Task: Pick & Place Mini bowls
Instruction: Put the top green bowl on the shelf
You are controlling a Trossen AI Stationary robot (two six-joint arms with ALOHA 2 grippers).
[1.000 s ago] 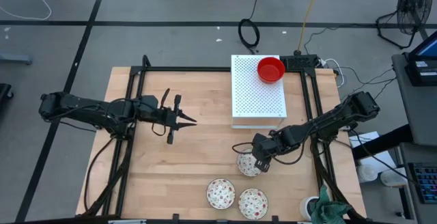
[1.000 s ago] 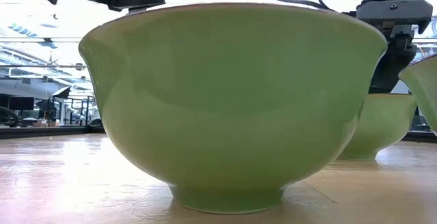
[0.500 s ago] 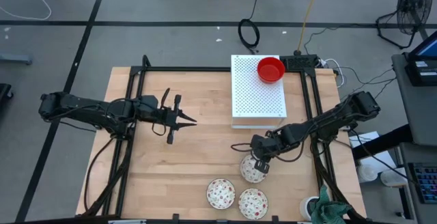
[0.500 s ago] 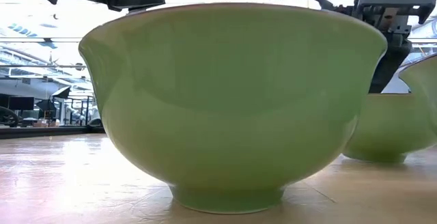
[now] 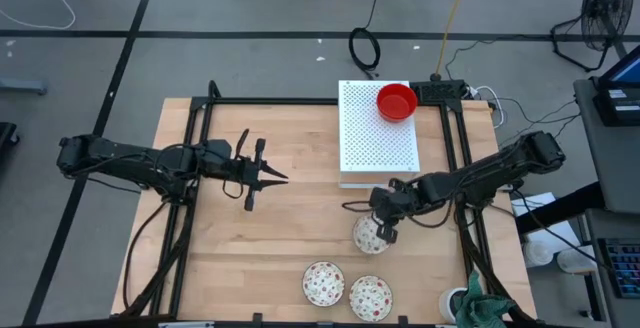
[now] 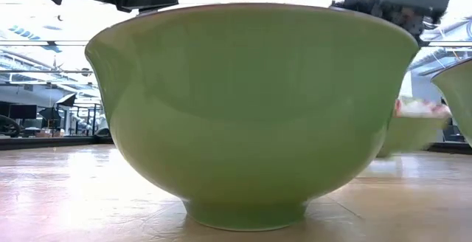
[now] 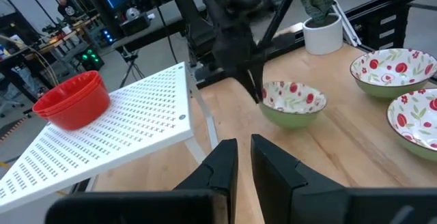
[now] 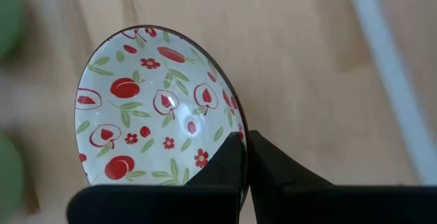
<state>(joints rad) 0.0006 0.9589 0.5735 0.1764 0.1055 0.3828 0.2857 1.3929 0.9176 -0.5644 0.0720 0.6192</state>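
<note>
A white floral mini bowl with a green outside [image 5: 366, 237] [image 7: 293, 102] [image 8: 153, 118] is in my right gripper [image 5: 383, 230] [image 8: 244, 162] near the middle of the table. Two more floral bowls [image 5: 323, 283] [image 5: 370, 298] stand on their bases by the near edge; one fills the low view [image 6: 251, 109]. Stacked red bowls [image 5: 397, 101] [image 7: 72, 101] sit on the white perforated board [image 5: 375, 153]. My left gripper [image 5: 275, 177] [image 7: 244, 159] hovers slightly open over the table's left half. My right gripper pinches the floral bowl's rim [image 8: 232, 125] on the side toward the table's right, one finger [image 8: 229, 166] inside the bowl and one outside. The fingers come from above, slanting in from the right. The bowl [image 6: 417, 124] is lifted clear of the table and tilted.
A black frame [image 5: 300, 101] runs along the far and side edges of the table. A small potted plant [image 5: 465, 303] stands at the near right corner. Bare wood lies between the left gripper and the near bowls.
My right gripper has closed on the floral bowl and risen with it. The bowl stood on the table a second ago, shifted slightly toward the near edge, and now hangs lifted clear and tipped. The left arm has kept still.
</note>
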